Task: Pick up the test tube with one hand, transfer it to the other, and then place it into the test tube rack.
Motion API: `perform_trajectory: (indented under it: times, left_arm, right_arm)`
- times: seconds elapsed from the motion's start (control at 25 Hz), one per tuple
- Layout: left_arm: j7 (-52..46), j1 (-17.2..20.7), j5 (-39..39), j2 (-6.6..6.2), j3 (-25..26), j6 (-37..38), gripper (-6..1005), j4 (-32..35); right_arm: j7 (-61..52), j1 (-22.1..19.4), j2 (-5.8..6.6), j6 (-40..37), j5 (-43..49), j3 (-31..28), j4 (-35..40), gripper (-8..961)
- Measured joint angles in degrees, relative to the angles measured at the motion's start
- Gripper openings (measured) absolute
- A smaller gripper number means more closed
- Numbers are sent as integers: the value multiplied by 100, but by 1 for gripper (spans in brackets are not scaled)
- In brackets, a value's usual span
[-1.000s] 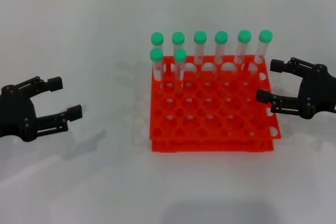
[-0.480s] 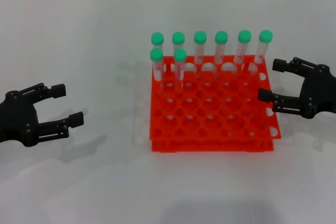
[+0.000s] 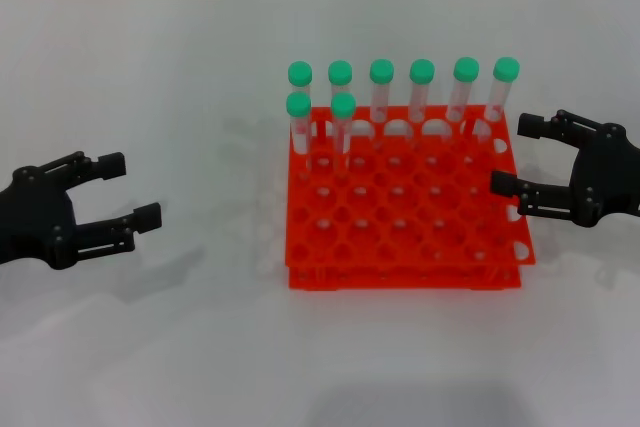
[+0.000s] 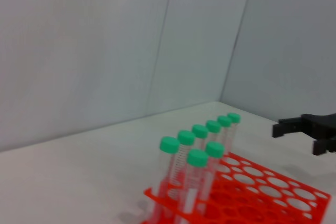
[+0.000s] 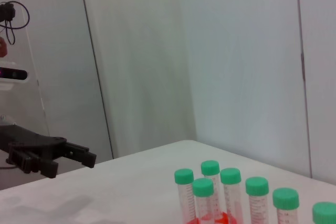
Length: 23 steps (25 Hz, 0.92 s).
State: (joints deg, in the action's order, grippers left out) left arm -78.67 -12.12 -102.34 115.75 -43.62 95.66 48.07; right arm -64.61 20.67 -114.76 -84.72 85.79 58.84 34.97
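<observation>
**Eight tubes racked, both grippers empty**

On a white table [image 3: 150, 347], an orange test tube rack [image 3: 405, 247] is flanked by two black grippers, each with fingers spread wide and nothing held. The left gripper [image 3: 130, 190] is seen well apart from the rack; the right gripper [image 3: 518, 155] is seen just beside the rack's far right corner. Eight green-capped test tubes are seen upright in the rack: six along the back row and two in the second row at the left, among them the front-left test tube [image 3: 298, 127]. No tube is seen lying loose. Each is slim, clear and faintly graduated, under a round green cap. If a tube is to be taken, it is best gripped just below the cap and lifted straight up, so neighbours are not knocked.
</observation>
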Motion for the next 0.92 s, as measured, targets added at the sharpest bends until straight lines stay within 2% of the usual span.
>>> perform_trajectory:
  times: [0.28, 0.92]
  left_arm:
    - [-118, -125, -304, 1, -44, 163, 872, -8]
    - [-123, -133, -354, 11, -21, 330, 872, -3]
  right_arm:
    - [-39, -6, 27, -46, 131, 36, 20, 868]
    - [-84, -38, 34, -138, 278, 48, 17, 868]
